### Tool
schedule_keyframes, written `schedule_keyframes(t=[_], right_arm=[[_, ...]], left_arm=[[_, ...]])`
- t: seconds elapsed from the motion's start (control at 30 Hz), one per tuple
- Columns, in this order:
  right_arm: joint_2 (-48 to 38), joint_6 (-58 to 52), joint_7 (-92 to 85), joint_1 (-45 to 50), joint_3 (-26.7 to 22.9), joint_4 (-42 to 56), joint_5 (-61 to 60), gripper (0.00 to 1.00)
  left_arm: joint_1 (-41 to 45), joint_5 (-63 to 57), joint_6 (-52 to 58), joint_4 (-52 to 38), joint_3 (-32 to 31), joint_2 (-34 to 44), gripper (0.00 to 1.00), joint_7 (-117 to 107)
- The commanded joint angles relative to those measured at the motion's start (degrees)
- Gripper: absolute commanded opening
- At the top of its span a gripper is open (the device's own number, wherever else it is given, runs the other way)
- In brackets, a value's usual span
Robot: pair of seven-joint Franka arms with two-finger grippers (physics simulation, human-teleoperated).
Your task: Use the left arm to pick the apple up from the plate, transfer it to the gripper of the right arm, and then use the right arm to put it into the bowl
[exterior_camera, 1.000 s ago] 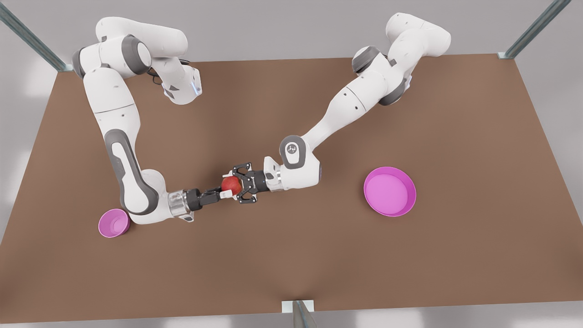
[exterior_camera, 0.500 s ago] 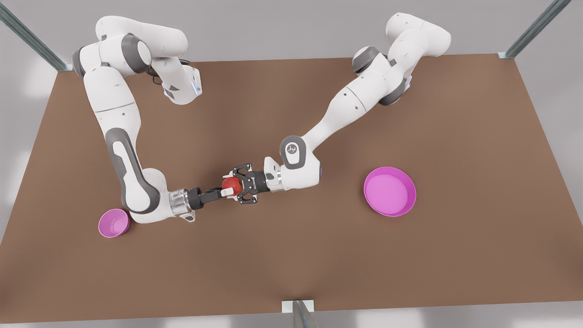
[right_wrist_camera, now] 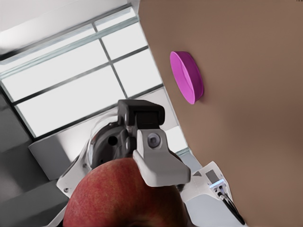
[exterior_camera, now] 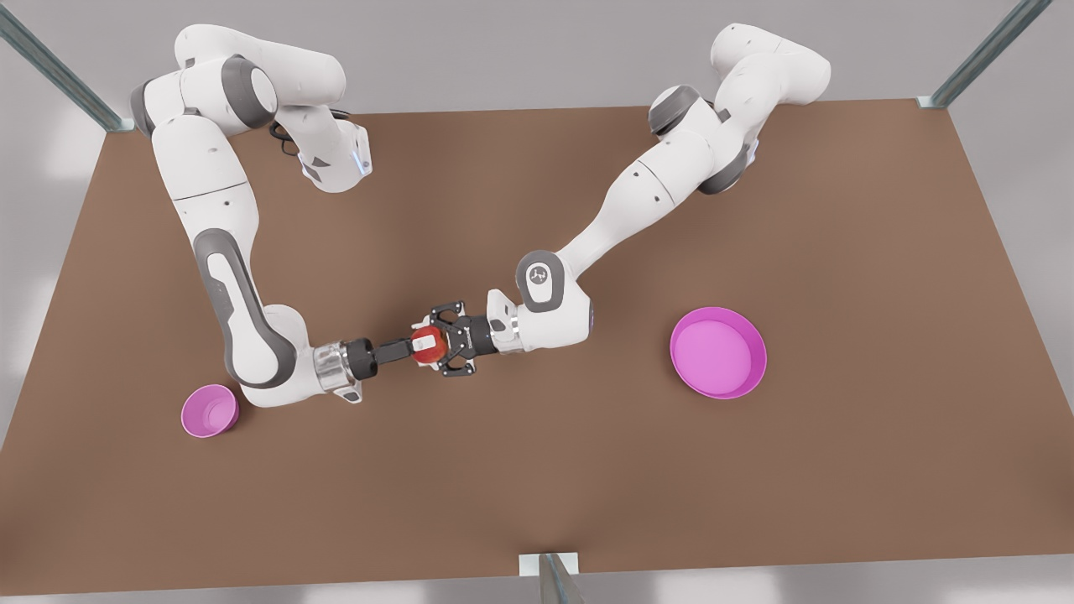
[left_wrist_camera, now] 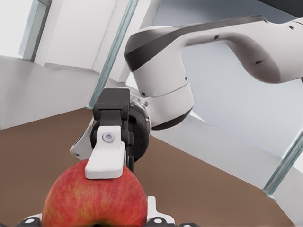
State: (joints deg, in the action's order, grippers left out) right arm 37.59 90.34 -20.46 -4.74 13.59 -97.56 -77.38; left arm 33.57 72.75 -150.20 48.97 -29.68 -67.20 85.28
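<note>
Though airborne, apple point(exterior_camera: 428, 346) between 2 hands.

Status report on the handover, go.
Left gripper shut on apple, mid-air over table centre. Right gripper at the apple, grip unconfirmed. Path to bowl unobstructed.

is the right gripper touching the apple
Touching. The left wrist view shows a white finger of the right gripper lying flat on the apple, with no gap between them.

bare table point(exterior_camera: 537, 470) around bowl point(exterior_camera: 210, 410), plate point(exterior_camera: 718, 352) well apart
</note>
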Motion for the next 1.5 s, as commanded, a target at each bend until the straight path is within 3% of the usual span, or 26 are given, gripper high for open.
schedule_keyframes(t=[0.0, 0.23, 0.3, 0.4, 0.5, 0.57, 0.6, 0.67, 0.8, 0.83, 0.93, 1.0, 1.07, 1.17, 1.2, 1.3, 1.47], right_arm=[[-0.06, -0.25, -1.07, -0.27, 0.03, 0.00, 0.04, 0.78], [0.11, -0.78, -0.98, -1.06, -0.06, 0.35, 0.04, 0.78], [0.11, -0.78, -0.98, -1.06, -0.06, 0.44, 0.12, 0.78], [0.11, -0.78, -0.98, -1.59, -0.15, 0.44, 0.91, 0.78], [0.11, -0.78, -0.37, -1.86, -0.41, 1.32, 0.91, 0.78], [0.11, -0.69, -0.19, -2.82, -0.76, 2.29, 2.67, 0.79], [0.20, -0.61, -0.19, -4.05, -0.85, 2.99, 4.69, 0.79], [0.11, -0.25, -0.10, -5.55, -0.85, 4.57, 9.17, 0.79], [0.11, -0.61, -0.10, -9.85, -0.85, 6.50, 18.39, 0.79], [0.11, -0.61, -0.10, -10.73, -0.85, 7.38, 21.12, 0.79], [0.11, -0.25, -0.10, -11.70, -0.85, 10.81, 29.65, 0.79], [0.55, 1.06, -0.10, -11.61, -0.85, 13.01, 35.89, 0.78], [0.82, 4.22, 0.51, -11.26, -0.85, 14.77, 41.78, 0.78], [0.90, 6.51, 3.58, -11.00, -0.76, 15.91, 49.51, 0.78], [0.90, 7.66, 4.73, -10.91, -0.67, 16.35, 53.03, 0.78], [1.25, 9.06, 4.82, -10.91, -0.76, 17.67, 59.44, 0.78], [2.84, 11.26, 3.77, -11.08, -1.46, 22.76, 72.63, 0.78]], left_arm=[[0.00, -0.06, 0.17, -0.02, -0.03, 0.22, 1.00, -0.12], [-1.05, -0.06, 0.26, 0.51, 0.06, 0.57, 1.00, -0.21], [-5.44, -0.33, 1.31, 7.89, -0.20, 4.08, 1.00, 0.32], [-19.58, -0.59, 2.01, 26.85, -10.39, 11.46, 1.00, 9.80], [-33.73, -3.57, 14.57, 41.28, -11.02, 19.82, 0.99, 10.52], [-42.09, -15.25, 23.89, 45.60, -10.75, 23.42, 0.99, 0.95], [-46.84, -27.47, 29.95, 45.07, -11.02, 24.39, 0.99, -8.98], [-53.26, -40.30, 38.31, 43.58, -10.93, 26.41, 1.00, -18.04], [-56.34, -66.38, 55.70, 31.02, -10.66, 27.11, 1.00, -47.63], [-56.25, -72.03, 58.52, 29.52, -10.67, 30.62, 1.00, -54.94], [-56.69, -84.34, 60.29, 28.55, -9.79, 39.95, 1.00, -79.39], [-58.53, -85.23, 64.68, 25.74, -8.20, 43.98, 1.00, -83.97], [-41.50, -82.07, 63.27, 26.18, 14.89, 51.37, 1.00, -83.97], [-23.66, -74.77, 63.19, 28.55, 36.78, 56.91, 1.00, -84.14], [-19.77, -72.66, 63.27, 28.64, 41.37, 58.14, 1.00, -84.14], [-19.86, -72.57, 51.94, 34.79, 41.19, 58.93, 1.00, -86.60], [-20.21, -71.43, 52.38, 32.59, 41.19, 54.36, 1.00, -86.43]])
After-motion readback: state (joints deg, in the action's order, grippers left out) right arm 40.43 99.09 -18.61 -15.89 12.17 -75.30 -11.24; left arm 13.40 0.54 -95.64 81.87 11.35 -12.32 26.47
